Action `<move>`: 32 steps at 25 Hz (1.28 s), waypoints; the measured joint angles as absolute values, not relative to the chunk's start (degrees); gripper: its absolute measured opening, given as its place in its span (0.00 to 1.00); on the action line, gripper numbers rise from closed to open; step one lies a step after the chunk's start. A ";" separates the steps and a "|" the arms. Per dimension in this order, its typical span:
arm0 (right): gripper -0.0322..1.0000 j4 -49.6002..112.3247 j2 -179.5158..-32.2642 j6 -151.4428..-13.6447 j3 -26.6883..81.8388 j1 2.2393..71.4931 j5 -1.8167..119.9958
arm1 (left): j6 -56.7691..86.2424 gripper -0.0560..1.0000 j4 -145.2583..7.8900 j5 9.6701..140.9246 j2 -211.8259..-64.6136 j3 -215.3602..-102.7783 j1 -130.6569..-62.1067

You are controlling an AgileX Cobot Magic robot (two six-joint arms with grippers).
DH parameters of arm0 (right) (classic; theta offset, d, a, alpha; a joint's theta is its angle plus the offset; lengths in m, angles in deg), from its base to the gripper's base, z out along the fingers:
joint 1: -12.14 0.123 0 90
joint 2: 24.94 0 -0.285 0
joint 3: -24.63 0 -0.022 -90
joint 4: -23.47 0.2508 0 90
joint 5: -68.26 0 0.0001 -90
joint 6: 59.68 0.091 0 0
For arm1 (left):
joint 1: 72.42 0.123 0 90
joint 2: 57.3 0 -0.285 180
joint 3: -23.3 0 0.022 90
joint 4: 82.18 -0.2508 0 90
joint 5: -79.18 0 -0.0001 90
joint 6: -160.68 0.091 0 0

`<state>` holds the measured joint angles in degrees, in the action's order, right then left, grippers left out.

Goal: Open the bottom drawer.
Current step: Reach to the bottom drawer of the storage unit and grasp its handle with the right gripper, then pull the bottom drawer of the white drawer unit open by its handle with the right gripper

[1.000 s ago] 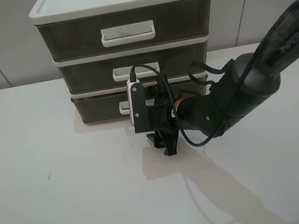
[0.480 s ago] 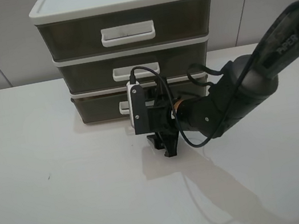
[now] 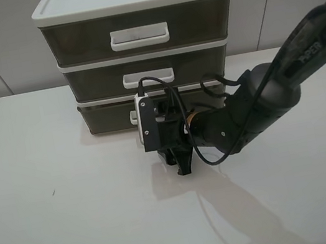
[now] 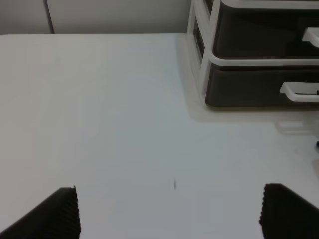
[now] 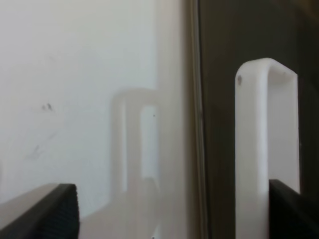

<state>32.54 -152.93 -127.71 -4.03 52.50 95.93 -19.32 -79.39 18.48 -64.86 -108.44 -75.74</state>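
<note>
While open, right gripper (image 5: 172, 211) astride drawer handle (image 5: 250, 149)

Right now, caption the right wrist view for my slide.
Open right pincer close to the white loop handle of the bottom drawer.

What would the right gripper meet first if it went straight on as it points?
Probably the white handle of the bottom drawer: in the right wrist view it stands just ahead of the open right gripper, off toward one finger. The gap cannot be judged.
</note>
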 joint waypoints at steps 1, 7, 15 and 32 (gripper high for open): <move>0.74 32.54 -152.93 -127.71 -4.03 52.50 95.93 | -19.32 0.76 -79.39 18.48 -64.86 -108.44 -75.74; 0.70 32.54 -153.34 -127.73 -4.03 52.50 96.53 | -19.32 0.76 -79.39 18.48 -64.86 -108.44 -75.74; 0.30 32.76 -153.41 -127.78 -3.68 52.50 99.76 | -19.32 0.76 -79.39 18.48 -64.86 -108.44 -75.74; 0.13 32.62 -148.24 -127.67 -6.91 52.50 94.40 | -19.32 0.76 -79.39 18.48 -64.86 -108.44 -75.74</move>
